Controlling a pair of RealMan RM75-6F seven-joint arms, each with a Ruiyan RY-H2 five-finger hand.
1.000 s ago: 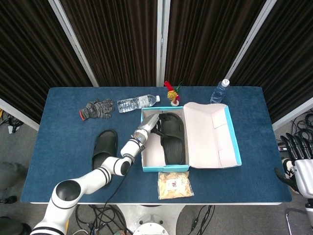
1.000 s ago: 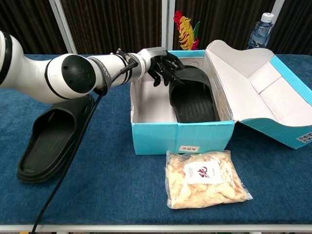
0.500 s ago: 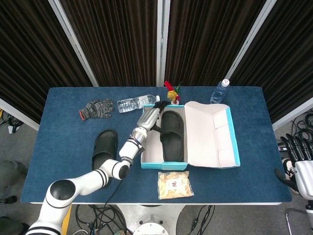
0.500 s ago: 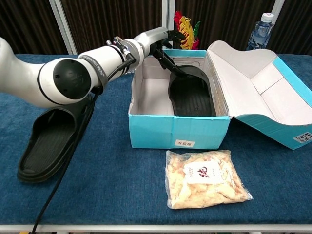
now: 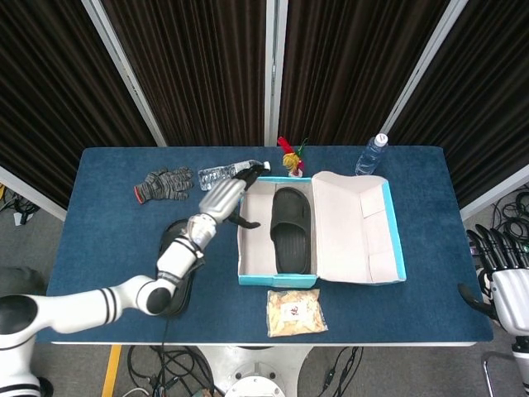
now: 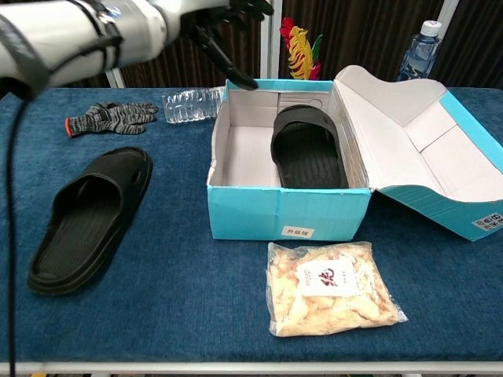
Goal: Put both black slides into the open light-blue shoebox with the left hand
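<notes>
Black slides: one (image 6: 306, 149) now lying inside the shoebox (image 6: 287, 212); we are lifting our left hand (image 5: 227, 197) away, fingers empty and spread; second slide (image 6: 90, 216) waiting left of shoebox.

Table cloth (image 6: 181, 306): blue, matt, napped fabric. Shoebox (image 6: 289, 214): light-blue card, matt, white inside. Slides, one in box (image 6: 306, 149), one left of box (image 6: 86, 216): black rubbery, matt, ribbed footbed. Snack bag (image 6: 330, 289) in front of box: glossy clear plastic. Gloves (image 6: 106, 118): grey knit.
</notes>
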